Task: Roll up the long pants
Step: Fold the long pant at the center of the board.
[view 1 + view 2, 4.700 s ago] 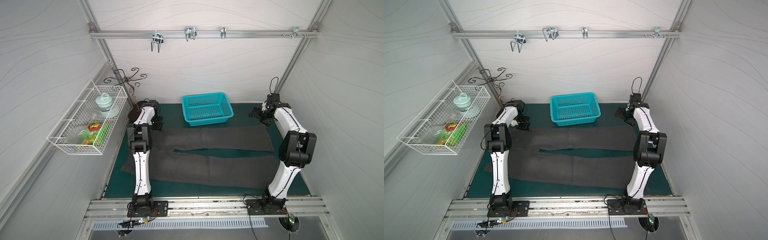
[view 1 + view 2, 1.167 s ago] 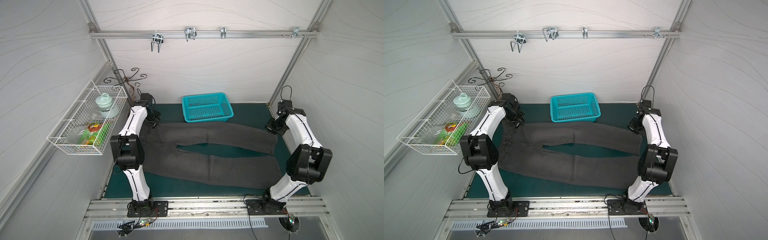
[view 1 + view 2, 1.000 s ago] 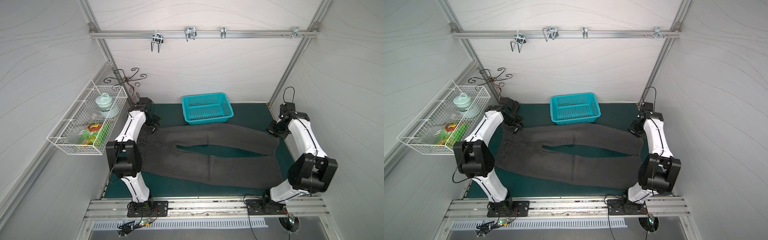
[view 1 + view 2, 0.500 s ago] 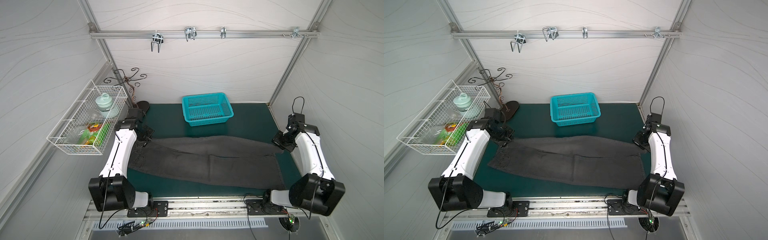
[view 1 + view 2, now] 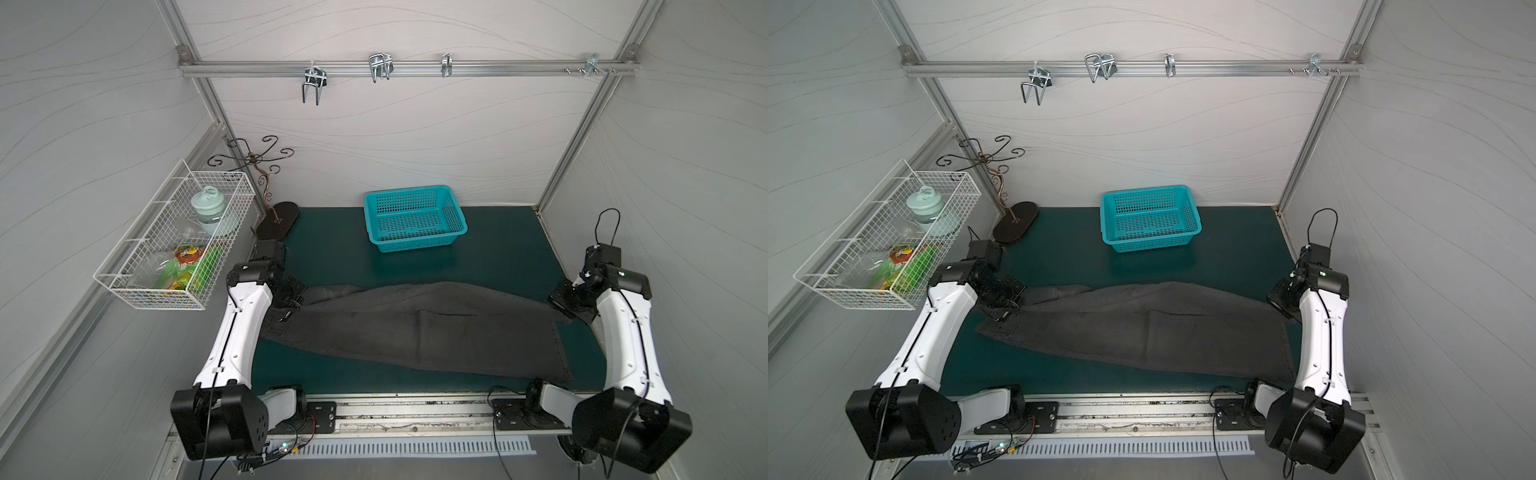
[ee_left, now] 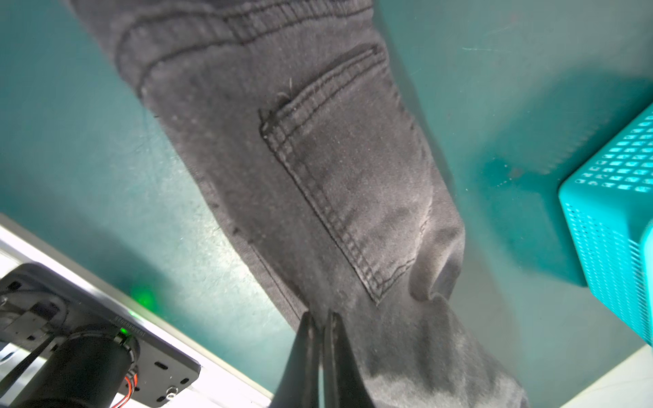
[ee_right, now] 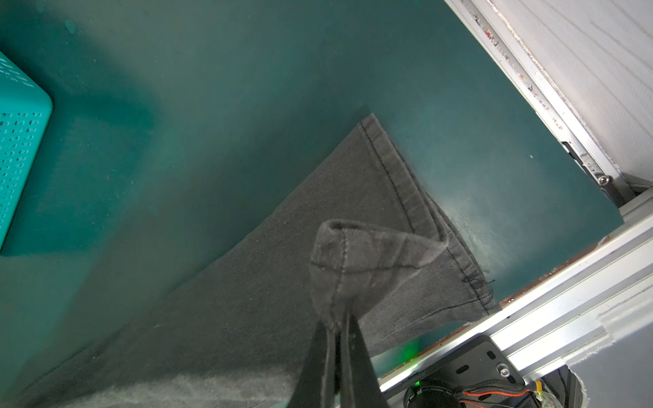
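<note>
Partly buried in cloth, left gripper (image 6: pixel 319 318) pinches fabric at the pocket end; right gripper (image 7: pixel 339 319) pinches a curled hem. Pants (image 5: pixel 415 332), matte charcoal with stitched seams, lie folded lengthwise across lower centre.

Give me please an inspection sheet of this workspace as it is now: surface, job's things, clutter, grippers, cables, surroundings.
surface: green mat, nothing spilled on it.
job's things: pants lie across the mat, one leg over the other, not rolled yet.
clutter: teal basket behind the pants, apart from them, nothing seen inside.
grippers: left gripper shut on the pants near the back pocket; right gripper shut on a leg hem, held off the mat.
cables: black cable loops above the right wrist; loose wires by the front rail.
surroundings: wire basket with a jar and packets on the left wall; hooks on the back wall; metal stand in the corner.
</note>
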### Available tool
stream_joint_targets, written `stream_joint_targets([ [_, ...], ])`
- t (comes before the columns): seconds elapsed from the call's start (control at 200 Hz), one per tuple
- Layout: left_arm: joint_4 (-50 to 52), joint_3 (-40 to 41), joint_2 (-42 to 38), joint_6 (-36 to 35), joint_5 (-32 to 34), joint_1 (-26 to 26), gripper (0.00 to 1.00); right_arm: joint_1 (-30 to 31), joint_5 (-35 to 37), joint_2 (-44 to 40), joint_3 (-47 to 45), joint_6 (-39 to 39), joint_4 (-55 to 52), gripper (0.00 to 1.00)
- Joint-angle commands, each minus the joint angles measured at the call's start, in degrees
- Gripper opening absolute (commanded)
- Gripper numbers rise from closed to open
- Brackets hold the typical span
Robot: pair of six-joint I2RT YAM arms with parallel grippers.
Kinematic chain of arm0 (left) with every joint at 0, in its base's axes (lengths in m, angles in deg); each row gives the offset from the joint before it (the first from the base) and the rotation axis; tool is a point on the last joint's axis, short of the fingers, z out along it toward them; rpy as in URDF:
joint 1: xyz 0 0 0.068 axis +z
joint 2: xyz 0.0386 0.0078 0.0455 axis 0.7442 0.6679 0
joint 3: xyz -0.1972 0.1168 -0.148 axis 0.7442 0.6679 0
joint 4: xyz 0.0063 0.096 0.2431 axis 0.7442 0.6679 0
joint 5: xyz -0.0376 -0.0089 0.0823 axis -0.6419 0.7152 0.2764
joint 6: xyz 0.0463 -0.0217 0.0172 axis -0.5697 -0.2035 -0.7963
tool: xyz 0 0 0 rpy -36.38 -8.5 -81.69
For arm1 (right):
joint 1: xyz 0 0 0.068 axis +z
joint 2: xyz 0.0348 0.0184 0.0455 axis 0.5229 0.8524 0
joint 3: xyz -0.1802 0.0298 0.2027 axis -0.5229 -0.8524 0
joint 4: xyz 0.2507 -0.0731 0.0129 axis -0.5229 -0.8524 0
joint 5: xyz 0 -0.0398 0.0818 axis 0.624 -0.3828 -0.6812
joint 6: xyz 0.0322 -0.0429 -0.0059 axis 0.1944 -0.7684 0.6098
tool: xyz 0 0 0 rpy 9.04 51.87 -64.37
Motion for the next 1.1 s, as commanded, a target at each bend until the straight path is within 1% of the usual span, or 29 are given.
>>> stream_joint_targets([
  [0.0, 3.54, -0.34, -2.73, -1.15, 2.61, 1.06, 0.0, -2.05, -0.93, -2.31, -0.9, -1.51, -3.0, 0.0],
  [0.215, 7.69, 1.99, -6.48, -1.51, 5.79, 2.07, 0.0, -7.45, -5.23, -2.59, -1.83, -3.22, -5.22, 0.0],
  [0.27, 8.58, 2.61, -7.5, -1.34, 6.53, 2.17, 0.09, -8.36, -5.97, -2.13, -1.31, -3.68, -5.83, 0.0],
  [0.35, 8.95, 3.61, -8.97, -1.05, 7.13, 2.23, 0.18, -9.63, -7.07, -1.0, -0.43, -4.5, -6.75, 0.0],
  [0.385, 9.22, 3.81, -9.37, -0.88, 7.26, 2.29, 0.26, -9.95, -7.57, -0.46, -0.06, -4.78, -7.01, 0.0],
  [0.41, 9.47, 3.97, -9.65, -0.62, 7.35, 2.29, 0.29, -10.17, -7.94, -0.11, 0.15, -4.97, -7.21, 0.0],
  [0.49, 10.23, 4.26, -10.34, -0.09, 7.55, 2.29, 0.37, -10.63, -8.86, 0.38, 0.67, -5.18, -7.42, 0.0],
  [0.535, 10.96, 4.34, -10.67, 0.13, 7.78, 2.29, 0.46, -10.75, -9.21, 0.51, 1.05, -5.18, -7.61, 0.0],
  [0.56, 11.54, 4.26, -10.72, 0.35, 7.9, 2.29, 0.51, -10.73, -9.36, 0.43, 1.21, -5.18, -7.73, 0.04],
  [0.605, 12.17, 4.43, -11.15, 0.4, 8.26, 2.29, 0.56, -10.76, -9.59, 0.41, 1.56, -5.11, -7.84, 0.13],
  [0.67, 12.8, 4.36, -11.66, 0.71, 8.87, 2.29, 0.59, -10.76, -9.9, 0.21, 1.91, -4.77, -7.7, 0.29],
  [0.735, 12.42, 4.02, -11.84, 1.11, 9.02, 2.29, 0.59, -10.74, -10.77, 0.05, 2.26, -4.2, -7.42, 0.37],
  [0.765, 11.91, 3.77, -11.77, 1.24, 8.77, 2.29, 0.59, -10.75, -11.18, 0.05, 2.44, -3.86, -7.28, 0.45],
  [0.785, 11.53, 3.59, -11.51, 1.34, 8.51, 2.29, 0.59, -10.76, -11.55, 0.03, 2.52, -3.92, -7.33, 0.48],
  [0.87, 9.67, 2.76, -10.11, 1.76, 7.22, 2.29, 0.57, -10.77, -12.14, -0.77, 3.15, -3.44, -7.43, 0.52],
  [0.9, 8.88, 2.62, -9.45, 1.85, 6.58, 2.29, 0.56, -10.78, -12.2, -1.27, 3.29, -3.32, -7.36, 0.52],
  [0.925, 8.11, 2.59, -8.83, 1.89, 6.01, 2.29, 0.54, -10.77, -12.52, -1.8, 3.26, -3.04, -7.04, 0.47],
  [0.941, 7.76, 2.54, -8.43, 1.94, 5.77, 2.29, 0.52, -10.75, -12.81, -1.94, 3.22, -2.85, -6.94, 0.42],
  [0.976, 6.37, 2.63, -7.49, 2.03, 4.91, 2.29, 0.46, -10.74, -14.16, -2.23, 3.02, -2.63, -6.56, 0.26],
  [1.001, 5.02, 2.88, -6.78, 2.07, 3.93, 2.29, 0.38, -10.68, -16.4, -2.36, 2.55, -2.34, -5.83, 0.16],
  [1.031, 3.58, 3.07, -5.82, 2.2, 2.62, 2.29, 0.28, -10.47, -19.37, -2.3, 1.37, -1.65, -4.54, 0.0],
  [1.061, 2.2, 3.15, -4.69, 2.32, 1.42, 2.28, 0.16, -9.85, -21.41, -2.14, 0.04, -0.44, -3.58, 0.0],
  [1.096, 0.63, 3.37, -3.22, 2.53, -0.21, 2.29, 0.01, -7.94, -21.71, -1.75, -1.67, 1.48, -2.3, 0.0],
])
